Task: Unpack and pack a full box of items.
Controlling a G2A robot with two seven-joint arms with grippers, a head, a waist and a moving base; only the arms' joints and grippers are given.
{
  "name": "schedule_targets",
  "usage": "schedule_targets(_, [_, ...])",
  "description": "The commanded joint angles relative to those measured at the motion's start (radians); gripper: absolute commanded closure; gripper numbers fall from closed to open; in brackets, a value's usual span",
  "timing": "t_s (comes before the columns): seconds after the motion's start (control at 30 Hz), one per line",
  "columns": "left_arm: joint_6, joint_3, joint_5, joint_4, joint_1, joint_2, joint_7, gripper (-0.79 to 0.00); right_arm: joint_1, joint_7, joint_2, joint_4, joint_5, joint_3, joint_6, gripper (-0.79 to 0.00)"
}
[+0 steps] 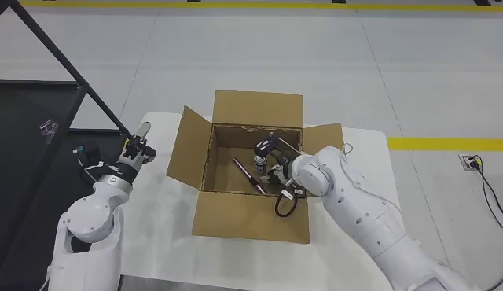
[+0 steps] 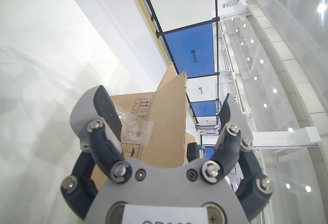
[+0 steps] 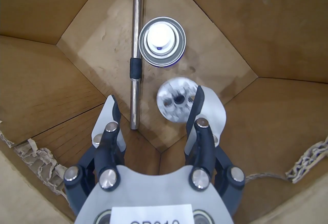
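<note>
Right claw [image 3: 156, 95], fingers spread apart and gripping nothing, hangs down inside the box [image 3: 38, 4], above its floor. Three items lie below it.

- Metal rod [image 3: 135, 56] with a dark band: flat on the floor, long axis running straight out from the claw in the direction the fingers point. Its near end sits just inside one finger.
- Spray can [image 3: 162, 42]: upright, seen from its cap, ahead of the tips. It is just beside the rod, possibly touching; I cannot tell.
- White disc [image 3: 174, 104]: partly under the other finger. Too blurred to identify.

The rod's axis runs along the fingers rather than across the gap, so I judge a wrist turn would be needed before closing on it. The can crowds one side of it. For the disc, the claw would need to shift sideways to centre. Box walls hem in all sides, and torn cardboard edges sit near the wrist.

The left claw [image 2: 165, 98], also spread wide and gripping nothing, is outside the box over the tabletop [image 1: 165, 236], with the box's outer wall ahead of it and clear plastic [image 2: 15, 61] lying beside it. The right arm is much the nearer to every item.
</note>
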Motion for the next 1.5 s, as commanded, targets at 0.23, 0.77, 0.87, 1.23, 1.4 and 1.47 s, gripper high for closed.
schedule_targets(0.23, [0.0, 0.0, 0.0, 0.0, 0.0, 0.0, 0.0, -0.785, -0.087, -0.015, 0.051, -0.205, -0.068, 0.145, 0.047, -0.693])
schedule_targets(0.77, [0.0, 0.0, 0.0, 0.0, 0.0, 0.0, 0.0, -0.785, -0.392, 0.069, 0.17, -0.465, 0.105, 0.739, 0.043, -0.785])
schedule_targets(0.87, [0.0, 0.0, 0.0, 0.0, 0.0, 0.0, 0.0, -0.785, -0.343, 0.135, 0.176, -0.344, 0.212, 0.745, -0.067, -0.785])
schedule_targets(1.23, [0.0, 0.0, 0.0, 0.0, 0.0, 0.0, 0.0, -0.785, -0.179, 0.332, 0.188, -0.035, 0.494, 0.673, -0.321, -0.785])
schedule_targets(1.4, [0.0, 0.0, 0.0, 0.0, 0.0, 0.0, 0.0, -0.785, -0.177, 0.317, 0.2, -0.045, 0.534, 0.607, -0.341, -0.785])
schedule_targets(1.47, [0.0, 0.0, 0.0, 0.0, 0.0, 0.0, 0.0, -0.785, -0.189, 0.314, 0.21, -0.07, 0.545, 0.588, -0.344, -0.785])
